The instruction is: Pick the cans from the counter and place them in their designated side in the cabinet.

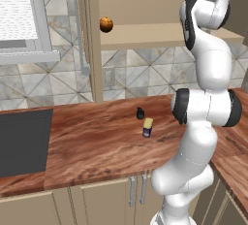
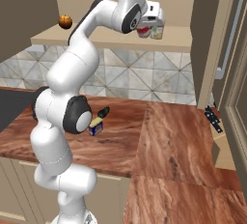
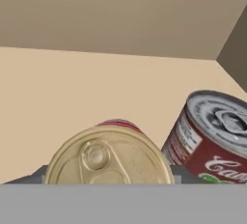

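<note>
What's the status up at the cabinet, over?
Gripper at the cabinet shelf, jaws around the red-label can. Labelled can close beside it. Blue can waiting on the counter.

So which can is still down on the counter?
The slim dark blue can with the yellow top, on the wooden counter. The red-labelled can and the white-red-green one are up on the cabinet shelf.

Blue can [image 1: 147, 127] upright on counter [image 1: 97, 141].
</note>
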Robot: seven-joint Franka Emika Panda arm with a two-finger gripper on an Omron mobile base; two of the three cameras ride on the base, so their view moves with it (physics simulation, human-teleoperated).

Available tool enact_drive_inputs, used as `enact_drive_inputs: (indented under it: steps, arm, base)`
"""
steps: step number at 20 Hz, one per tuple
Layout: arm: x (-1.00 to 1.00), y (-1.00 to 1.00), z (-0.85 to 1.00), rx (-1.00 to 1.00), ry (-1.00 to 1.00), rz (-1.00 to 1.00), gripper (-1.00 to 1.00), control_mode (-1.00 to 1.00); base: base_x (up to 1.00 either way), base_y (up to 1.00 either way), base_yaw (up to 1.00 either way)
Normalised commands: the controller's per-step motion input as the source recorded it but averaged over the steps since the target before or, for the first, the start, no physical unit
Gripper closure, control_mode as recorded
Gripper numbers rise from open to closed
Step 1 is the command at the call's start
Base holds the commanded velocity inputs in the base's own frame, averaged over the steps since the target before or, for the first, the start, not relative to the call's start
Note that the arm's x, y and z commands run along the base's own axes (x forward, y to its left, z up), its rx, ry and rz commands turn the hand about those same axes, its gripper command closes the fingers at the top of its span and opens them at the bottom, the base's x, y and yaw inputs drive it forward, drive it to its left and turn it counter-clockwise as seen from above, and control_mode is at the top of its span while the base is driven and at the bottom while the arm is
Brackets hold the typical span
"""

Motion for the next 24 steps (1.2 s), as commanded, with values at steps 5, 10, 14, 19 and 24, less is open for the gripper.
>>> enact_drive_inputs:
  steps: [5, 10, 14, 19, 24]
  arm:
    - [0.07, 0.00, -0.12, 0.00, -0.05, 0.02, -1.00, -1.00]
    - [0.03, 0.00, 0.00, 0.00, -0.15, 0.04, -1.00, -1.00]
    - [0.00, 0.07, 0.00, 0.00, -0.18, 0.04, -1.00, -1.00]
    - [0.25, 0.18, 0.00, 0.00, -0.15, 0.03, -1.00, -1.00]
    - [0.52, 0.02, 0.00, 0.00, -0.13, 0.03, -1.00, -1.00]
  base:
    - [0.00, 0.00, 0.00]
    - [0.00, 0.00, 0.00]
    - [0.00, 0.00, 0.00]
    - [0.00, 0.00, 0.00]
    - [0.00, 0.00, 0.00]
